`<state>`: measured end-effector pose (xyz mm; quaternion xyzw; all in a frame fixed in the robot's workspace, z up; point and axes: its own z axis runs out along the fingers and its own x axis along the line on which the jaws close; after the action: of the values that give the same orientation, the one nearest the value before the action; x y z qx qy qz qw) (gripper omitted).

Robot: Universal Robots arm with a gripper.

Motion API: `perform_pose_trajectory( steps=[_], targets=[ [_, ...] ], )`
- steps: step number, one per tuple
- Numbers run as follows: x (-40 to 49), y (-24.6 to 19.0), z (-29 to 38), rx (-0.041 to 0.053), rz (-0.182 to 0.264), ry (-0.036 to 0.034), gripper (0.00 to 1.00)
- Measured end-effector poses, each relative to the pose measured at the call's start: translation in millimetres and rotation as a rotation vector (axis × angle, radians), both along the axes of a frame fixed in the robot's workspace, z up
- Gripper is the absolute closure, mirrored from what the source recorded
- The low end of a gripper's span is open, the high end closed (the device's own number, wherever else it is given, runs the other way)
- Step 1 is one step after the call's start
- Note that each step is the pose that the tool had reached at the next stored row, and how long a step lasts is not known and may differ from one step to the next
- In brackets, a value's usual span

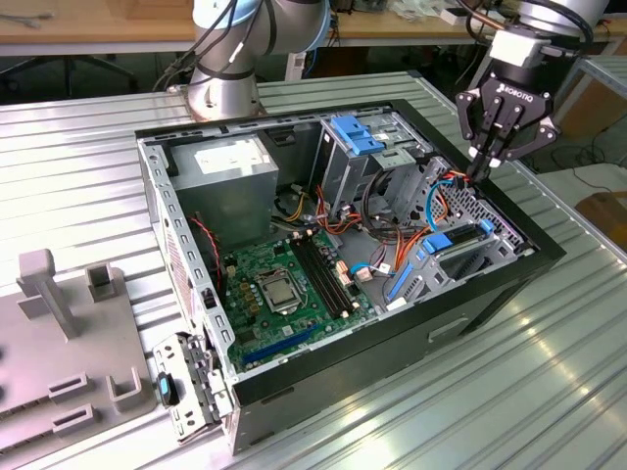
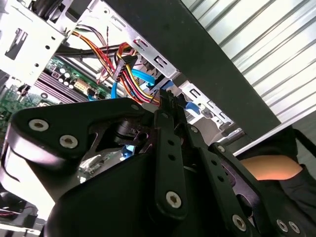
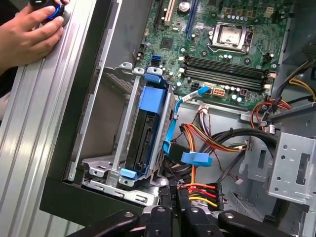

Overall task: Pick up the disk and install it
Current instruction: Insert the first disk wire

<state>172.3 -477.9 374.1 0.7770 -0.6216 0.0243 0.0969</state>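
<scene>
Exterior view's right end of open computer case [image 1: 323, 377], gripper [image 1: 480, 173] seen with fingers closed together beside coloured cables [image 3: 210, 143], disk [image 3: 145, 132] seated on edge in metal bay [image 3: 106, 163].

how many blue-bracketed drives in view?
1. The flat dark disk in a blue plastic bracket stands on edge in the grey metal cage beside the black case wall. Others may be hidden.

Claw [image 1: 481, 170] angled downward, fingers [image 1: 496, 132] pinched close together.
</scene>
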Motion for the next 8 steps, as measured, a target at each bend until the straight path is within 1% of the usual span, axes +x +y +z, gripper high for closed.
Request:
perform_pose_trajectory(
  steps=[4, 8],
  targets=[
    [0.0, -0.1, -0.8, 0.0, -0.039, 0.0, 0.84],
    [0.0, -0.5, -1.2, 0.0, -0.05, -0.001, 0.84]
  ],
)
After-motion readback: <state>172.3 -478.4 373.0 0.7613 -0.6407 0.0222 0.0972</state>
